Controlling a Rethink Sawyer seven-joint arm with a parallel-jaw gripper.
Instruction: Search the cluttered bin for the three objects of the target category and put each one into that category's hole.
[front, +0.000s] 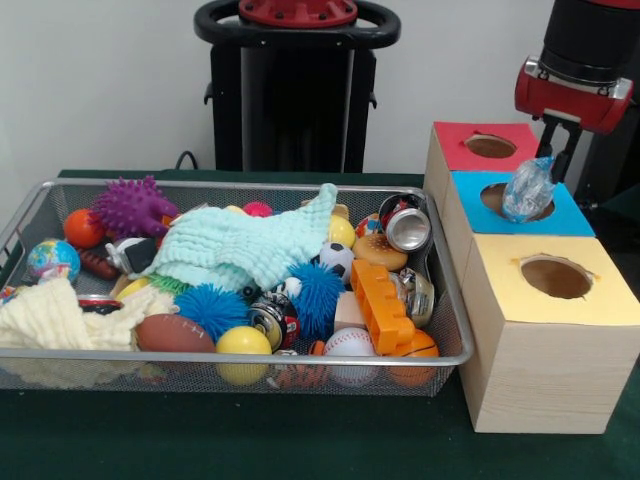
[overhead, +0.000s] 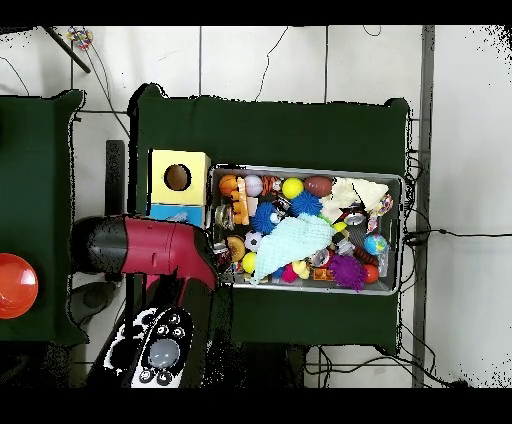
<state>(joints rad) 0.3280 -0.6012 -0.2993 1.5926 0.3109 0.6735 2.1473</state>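
Observation:
The silver wire-mesh bin (front: 40, 205) holds a heap of clutter: balls, crushed cans (front: 408, 230), spiky toys, an orange brick (front: 385, 300) and cloths. It also shows in the overhead view (overhead: 395, 180). Right of it in the front view stand three boxes in a row, with a red top (front: 455, 135), a blue top (front: 565, 215) and a yellow top (front: 500, 270), each with a round hole. My gripper (front: 553, 160) hangs over the blue box, shut on a crumpled clear plastic piece (front: 528, 190) just above that box's hole. In the overhead view the arm (overhead: 160, 250) hides the gripper.
A mint cloth (front: 250, 245) lies over the middle of the bin and a cream cloth (front: 50, 320) at its near left. The green table cover (front: 300, 440) runs along the front. In the overhead view the yellow box (overhead: 178, 177) lies left of the bin.

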